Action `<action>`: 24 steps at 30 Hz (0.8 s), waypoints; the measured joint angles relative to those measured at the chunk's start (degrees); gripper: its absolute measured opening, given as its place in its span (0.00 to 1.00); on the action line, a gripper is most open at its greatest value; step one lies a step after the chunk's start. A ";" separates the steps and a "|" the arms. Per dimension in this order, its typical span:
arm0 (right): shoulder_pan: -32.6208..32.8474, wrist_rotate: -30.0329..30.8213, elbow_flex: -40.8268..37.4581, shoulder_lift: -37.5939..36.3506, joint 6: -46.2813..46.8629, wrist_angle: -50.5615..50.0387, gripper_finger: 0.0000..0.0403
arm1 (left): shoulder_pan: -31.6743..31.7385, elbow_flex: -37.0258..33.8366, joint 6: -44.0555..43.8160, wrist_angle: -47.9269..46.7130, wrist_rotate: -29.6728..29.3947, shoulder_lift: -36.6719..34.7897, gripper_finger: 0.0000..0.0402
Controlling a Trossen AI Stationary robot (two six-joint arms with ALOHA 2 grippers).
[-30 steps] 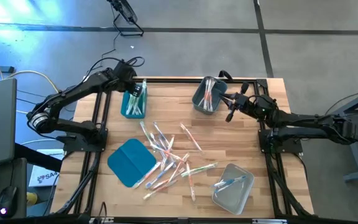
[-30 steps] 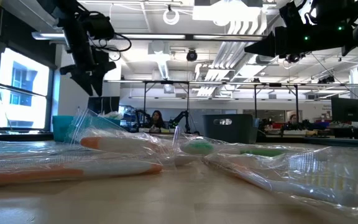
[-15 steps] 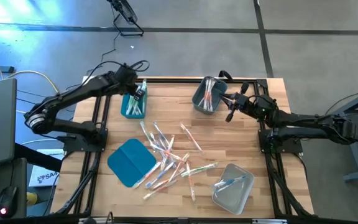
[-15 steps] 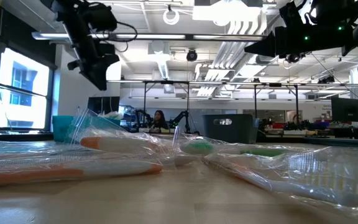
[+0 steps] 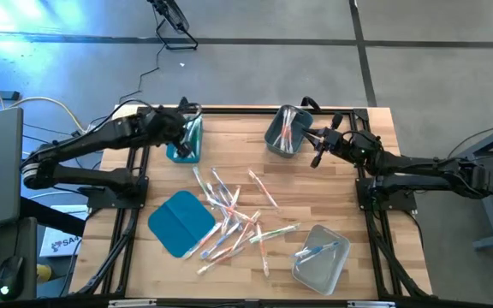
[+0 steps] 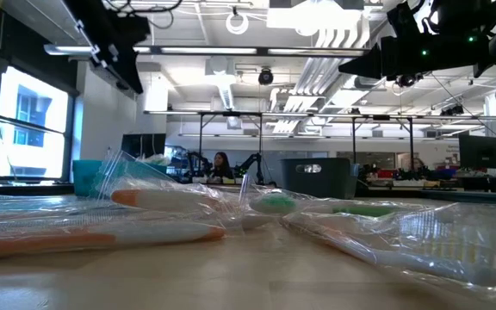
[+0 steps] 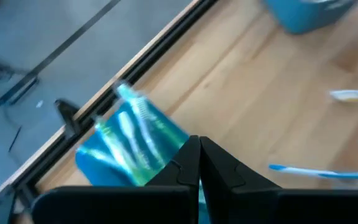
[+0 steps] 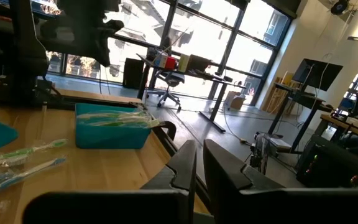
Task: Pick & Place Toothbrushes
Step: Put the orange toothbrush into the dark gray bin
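Left gripper (image 5: 181,130) sits right over the teal bin (image 5: 184,143) at the far-left of the table (image 5: 315,205) in the high view, nothing visibly in it. Right gripper (image 5: 319,147) hangs just beside the grey bin (image 5: 282,133) at the far edge. The toothbrushes (image 5: 229,218) are mostly a loose scatter mid-table, next to the flat teal lid (image 5: 179,222); some already stand in both far bins, and one lies in the clear bin (image 5: 321,259) near the front.

Low view: wrapped brushes fill the foreground, both arms up high and well clear of the wood.

Left wrist view: that arm's fingers (image 7: 185,163) are pressed together with nothing between them, and the teal bin with its green brushes is right beyond the tips.

Right wrist view: those fingers (image 8: 185,163) look almost together too, only a thin slit, empty.

My read is the left arm is between picks, so the next brush comes from the pile. Doing that well means spreading the fingers before dropping, going for a stick lying on its own at the edge of the scatter, across its width, and watching the crinkly wrappers so it doesn't drag a neighbour along.
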 joint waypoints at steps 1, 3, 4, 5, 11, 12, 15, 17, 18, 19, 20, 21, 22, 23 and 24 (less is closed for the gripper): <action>0.00 0.00 0.00 0.00 0.01 0.01 0.06 | -1.31 0.00 0.63 0.02 0.00 -0.73 0.01; 0.00 -0.02 0.00 0.00 0.03 0.00 0.06 | -3.89 0.00 1.01 0.04 0.02 -2.04 0.01; 0.00 -0.02 0.00 0.00 0.03 0.00 0.06 | -5.09 0.00 1.01 0.04 0.04 -2.67 0.01; 0.00 -0.02 0.00 0.00 0.05 0.00 0.06 | -6.19 0.00 1.15 0.04 0.02 -3.25 0.01; 0.00 0.00 0.00 0.00 0.16 0.00 0.06 | -12.47 0.00 4.01 0.06 0.01 -6.40 0.01; 0.00 0.00 0.00 0.00 0.16 0.00 0.06 | -13.28 0.00 4.01 0.06 -0.36 -6.80 0.01; 0.00 0.00 0.00 0.00 0.18 -0.01 0.06 | -15.46 -0.01 4.01 0.03 -2.49 -7.83 0.01; 0.00 0.00 0.00 0.00 0.17 0.00 0.06 | -16.55 -1.25 4.07 1.41 -2.99 -9.01 0.01; 0.00 0.00 0.00 0.00 0.18 0.00 0.06 | -16.96 -2.41 4.19 2.27 -3.12 -9.85 0.01; 0.00 0.00 0.00 0.00 0.18 0.00 0.06 | -17.34 -3.82 4.18 3.30 -3.15 -10.88 0.01; 0.00 0.00 0.00 0.00 0.18 -0.02 0.06 | -17.64 -5.34 4.12 4.47 -3.17 -11.91 0.01; 0.00 0.00 0.00 0.00 0.18 -0.02 0.06 | -17.96 -6.91 4.05 5.80 -3.19 -13.02 0.01; 0.00 0.00 0.00 0.00 0.18 0.00 0.06 | -18.29 -8.46 4.05 7.03 -3.19 -14.20 0.01; 0.00 0.00 0.00 0.00 0.18 -0.02 0.06 | -18.59 -9.90 4.03 7.90 -3.29 -15.53 0.01; 0.00 0.01 0.00 0.00 0.18 -0.01 0.06 | -18.64 -11.25 4.03 9.04 -3.39 -16.84 0.01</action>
